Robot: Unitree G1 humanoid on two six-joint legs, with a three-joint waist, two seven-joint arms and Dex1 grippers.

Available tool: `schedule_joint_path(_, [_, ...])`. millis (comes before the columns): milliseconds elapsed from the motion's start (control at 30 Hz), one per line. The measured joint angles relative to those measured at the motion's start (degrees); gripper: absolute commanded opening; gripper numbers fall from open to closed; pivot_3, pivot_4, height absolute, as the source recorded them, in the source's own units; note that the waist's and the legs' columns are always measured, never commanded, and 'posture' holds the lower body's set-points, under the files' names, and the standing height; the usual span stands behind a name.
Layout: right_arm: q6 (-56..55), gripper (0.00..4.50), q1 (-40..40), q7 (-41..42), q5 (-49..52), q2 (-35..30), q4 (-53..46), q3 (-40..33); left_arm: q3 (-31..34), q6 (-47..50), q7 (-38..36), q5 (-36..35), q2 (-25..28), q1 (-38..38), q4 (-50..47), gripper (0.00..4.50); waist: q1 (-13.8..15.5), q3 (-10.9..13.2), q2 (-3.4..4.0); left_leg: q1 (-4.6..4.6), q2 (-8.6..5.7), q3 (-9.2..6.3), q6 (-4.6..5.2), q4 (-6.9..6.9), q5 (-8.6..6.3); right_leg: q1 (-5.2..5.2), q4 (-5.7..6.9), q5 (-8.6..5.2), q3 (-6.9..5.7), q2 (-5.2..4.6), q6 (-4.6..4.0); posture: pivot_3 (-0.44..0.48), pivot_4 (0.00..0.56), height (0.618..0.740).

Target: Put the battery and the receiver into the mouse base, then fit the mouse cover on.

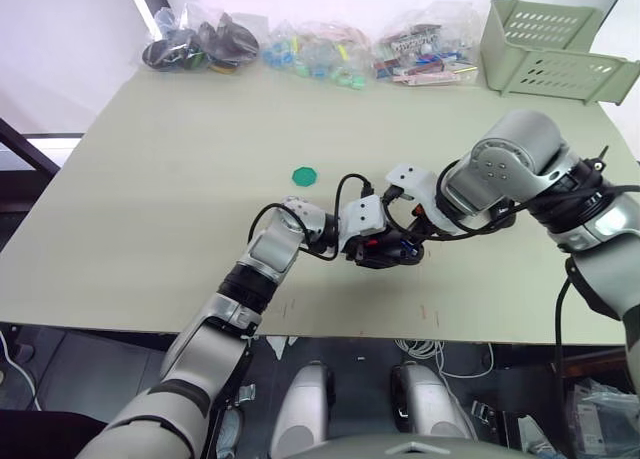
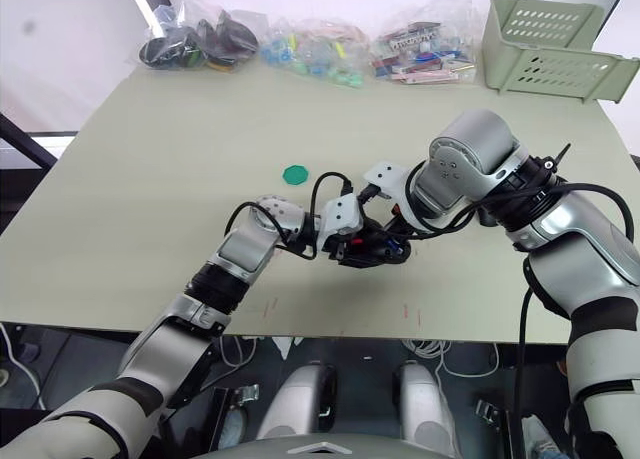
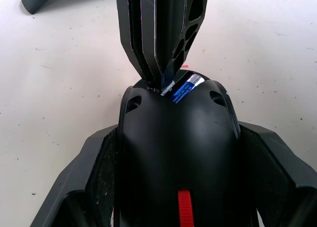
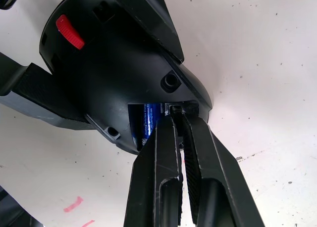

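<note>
Pale green-grey, the table [image 1: 150, 179] ran back to a white wall, and along its far edge we saw a row of clear bags [image 1: 310, 47] full of small parts, with a light green basket [image 1: 548, 49] at the far right corner. On the bare top, a flat green disc [image 1: 304, 175] lay by itself, a little beyond the arms.

Near the front edge, both arms met over the mouse base [image 3: 178, 153]. We saw the left gripper [image 3: 176, 207] holding the base across its width, one finger [image 3: 81, 187] pressed against each side, so its jaws were spread just as wide as the body. The base's red part [image 4: 69, 31] showed on the end toward that gripper.

At the opposite end, the battery [image 4: 148, 122] lay in the recessed compartment, its blue label and one silver end visible. The right gripper [image 4: 179, 119] reached into that same compartment just beside the battery, its two fingers [image 4: 161, 158] pressed almost together. A small grey piece sat at their tips, touching the compartment's rim, but we could not tell whether it was the receiver or part of the base.

One dark curved piece [image 3: 42, 0] lay on the table beyond the base, apart from it.
</note>
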Motion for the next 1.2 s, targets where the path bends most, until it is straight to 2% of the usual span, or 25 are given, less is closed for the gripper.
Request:
schedule_joint_path(200, [0.0,0.0,0.01,-0.11,0.63,-0.2,0.05,0.05,0.03,-0.01,0.0,0.11,-0.19,0.0,0.08,2.97,0.01,0.0,0.0,0.0,0.0,0.0,0.0,0.0,0.0,0.0,0.0,0.0,0.0,0.0,0.0,0.0,0.15,0.74])
schedule_joint_path(233, [0.0,0.53,0.01,-0.1,0.7,-0.29,0.05,0.07,0.04,-0.01,0.0,0.15,-0.25,0.0,0.09,2.97,0.03,0.0,0.0,0.0,0.0,0.0,0.0,0.0,0.0,0.01,-0.01,0.0,0.0,-0.01,0.0,0.0,0.15,0.74])
schedule_joint_path(267, [0.0,0.68,0.01,-0.05,0.77,-0.31,0.05,0.08,0.04,-0.03,0.0,0.16,-0.27,0.0,0.09,2.97,0.04,0.0,0.0,0.0,0.0,0.0,0.0,0.0,0.0,0.01,-0.01,0.0,0.0,-0.01,0.0,0.0,0.15,0.74])
schedule_joint_path(300, [0.0,1.2,0.01,0.75,0.99,-0.71,0.02,0.02,0.04,-0.14,0.03,0.18,-0.36,0.0,0.15,2.97,0.09,0.0,0.0,0.0,0.0,0.0,0.0,0.0,0.0,0.01,-0.02,0.0,0.0,-0.01,0.0,0.0,0.15,0.74])
schedule_joint_path(433, [0.0,2.5,0.01,0.89,0.01,-1.07,-0.38,0.06,0.04,-0.26,0.05,0.28,-0.56,0.0,0.19,2.97,0.2,0.0,0.0,-0.02,-0.01,0.0,0.0,0.0,0.0,0.01,-0.02,0.0,-0.01,-0.02,0.0,0.0,0.15,0.74])
schedule_joint_path(533, [0.0,3.85,-0.46,1.14,-0.06,-2.99,-0.4,0.1,0.03,-0.46,0.05,0.39,-0.86,-0.01,0.19,2.97,0.35,0.01,0.01,-0.09,-0.04,-0.02,0.0,0.0,0.0,-0.01,-0.06,0.0,-0.02,-0.05,0.0,0.0,0.15,0.74])
schedule_joint_path(700, [-0.01,3.85,-2.5,2.9,4.68,-8.26,-4.51,0.16,0.04,-0.62,0.51,0.58,-1.32,-0.08,0.5,2.97,0.45,0.01,0.01,-0.12,-0.06,-0.06,0.0,0.0,0.0,-0.01,-0.11,0.0,-0.06,-0.08,0.0,0.0,0.15,0.74])
schedule_joint_path(767, [-0.01,3.85,-2.22,3.34,7.57,-13.12,-8.68,0.15,0.06,-0.78,0.62,0.64,-1.41,-0.19,0.88,2.97,0.76,0.02,0.01,-0.16,-0.07,-0.1,0.0,0.0,0.0,-0.01,-0.16,0.0,-0.09,-0.11,0.0,0.0,0.15,0.74])
schedule_joint_path(800, [-0.01,3.85,-1.65,3.33,8.97,-16.24,-11.26,-0.58,0.06,-0.9,0.6,0.66,-1.38,-0.19,1.05,2.97,0.75,0.02,0.01,-0.16,-0.06,-0.09,0.0,0.0,0.0,0.0,-0.22,0.0,-0.08,-0.11,0.0,0.0,0.15,0.74])
schedule_joint_path(867, [-0.01,3.85,0.11,3.07,9.41,-17.39,-13.05,-3.08,0.08,-1.08,0.54,0.63,-1.34,-0.21,1.19,2.97,0.41,0.01,0.01,-0.14,-0.05,-0.05,0.0,-0.01,0.0,0.03,-0.3,0.0,-0.05,-0.1,0.01,0.0,0.15,0.74])
schedule_joint_path(933, [-0.03,3.85,8.19,1.74,10.19,-17.42,-20.37,-11.85,0.09,-1.17,0.55,0.65,-1.22,-0.33,1.41,2.97,0.46,0.01,0.01,-0.14,-0.04,-0.18,0.01,-0.01,0.0,0.12,-0.31,0.0,-0.14,-0.07,0.01,0.0,0.15,0.74])
schedule_joint_path(1000, [-0.21,3.85,12.21,0.83,10.0,-17.26,-24.05,-14.93,0.06,-1.17,0.54,0.68,-1.25,-0.4,1.44,2.97,0.45,0.01,0.01,-0.13,-0.04,-0.16,0.01,-0.01,0.0,0.12,-0.31,0.0,-0.12,-0.08,0.02,0.0,0.15,0.74])
schedule_joint_path(1100, [-6.15,3.85,28.21,-3.15,7.45,-15.35,-34.76,-26.04,0.0,-1.07,0.49,0.71,-1.36,-0.44,1.55,2.97,0.68,-0.01,-0.04,-0.15,-0.05,-0.22,0.01,-0.02,0.0,0.23,-0.46,0.01,-0.19,-0.08,0.04,0.0,0.15,0.74])
schedule_joint_path(1133, [-9.33,3.85,32.42,-3.49,5.99,-14.19,-37.06,-28.0,0.01,-1.03,0.4,0.7,-1.22,-0.47,1.53,2.97,0.52,-0.01,-0.03,-0.15,-0.06,-0.16,0.01,-0.04,0.0,0.22,-0.52,0.06,-0.13,-0.08,0.13,0.0,0.15,0.74])
schedule_joint_path(1200, [-12.42,3.85,35.62,-3.78,4.77,-12.6,-39.03,-29.6,0.1,-0.92,0.33,0.68,-0.91,-0.54,1.54,2.97,0.29,0.02,0.04,-0.14,-0.06,-0.08,0.02,-0.02,0.01,0.2,-0.51,0.1,-0.05,-0.08,0.21,0.0,0.15,0.74])
